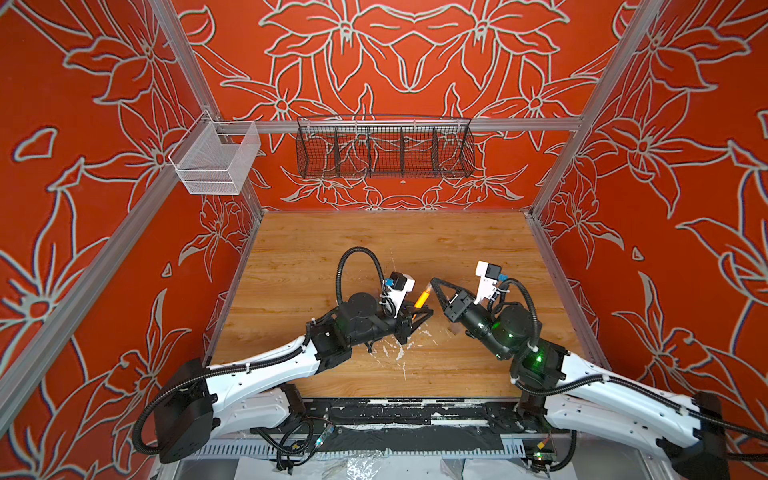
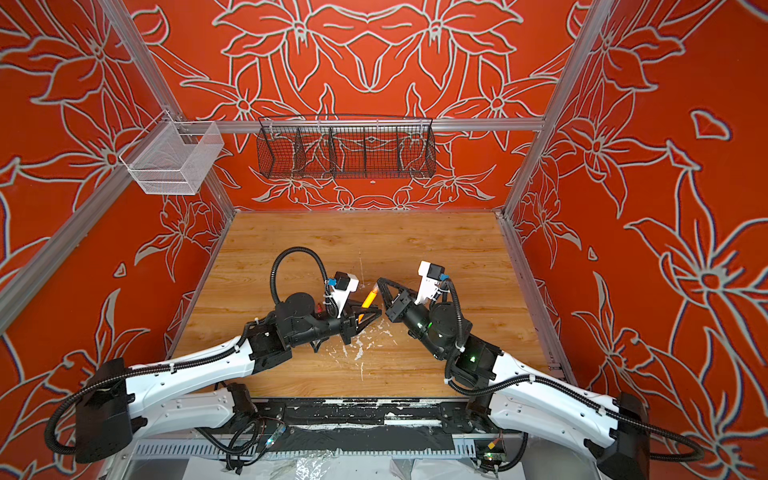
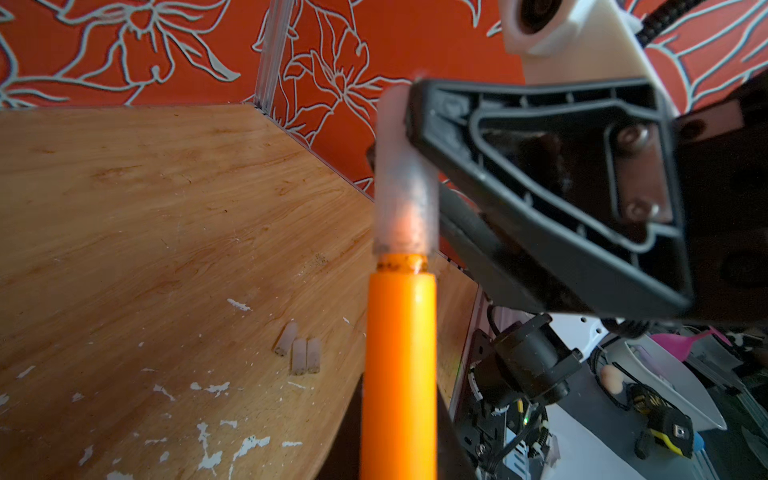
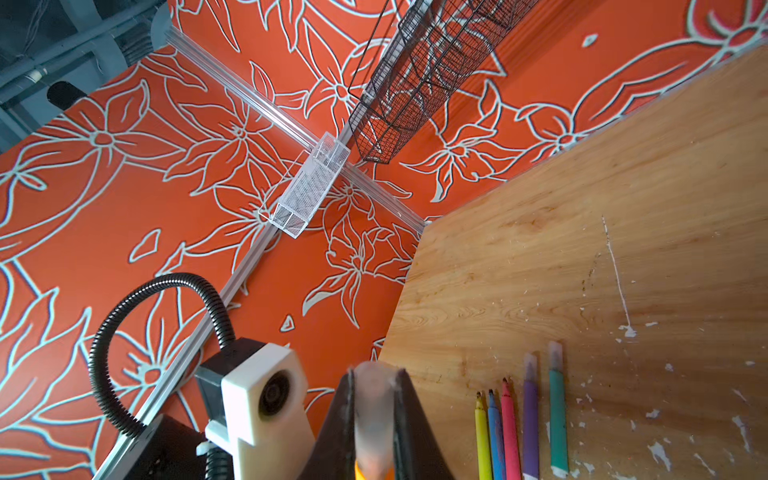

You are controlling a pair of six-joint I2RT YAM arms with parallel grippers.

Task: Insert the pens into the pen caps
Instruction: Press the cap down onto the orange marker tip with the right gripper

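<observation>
- The right pincer (image 1: 434, 283) is clamped narrowly on a clear pen cap (image 4: 374, 409). In the right wrist view the cap stands between the two black jaws, its closed end poking past their tips.
- The left pincer (image 1: 417, 315) is closed on the lower end of the orange pen (image 1: 423, 298). The pen slants up and away from it towards the right pincer, above the middle of the desk (image 1: 365, 249).
- The two pincers meet tip to tip in both top views, and the orange pen (image 2: 367, 300) bridges the gap between them.
- In the left wrist view the cap (image 3: 405, 199) sits over the tip of the orange pen (image 3: 399, 365). A thin, dark-stained band of the pen's neck is left showing between the cap's rim and the orange barrel.
- Three loose caps (image 3: 300, 353) lie close together on the desk beyond the held pen, two of them side by side and touching.
- The other pens lie in a neat row on the desk: yellow pen (image 4: 483, 440), blue pen (image 4: 495, 436) and pink pen (image 4: 510, 432) with bare tips. The purple pen (image 4: 530, 415) and teal pen (image 4: 557, 407) each wear a clear cap.
- White flecks (image 1: 399, 353) are scattered over the near part of the desk.
- On the back rail hangs a black wire basket (image 1: 384, 149), and on the left side rail a white mesh basket (image 1: 216, 160).
</observation>
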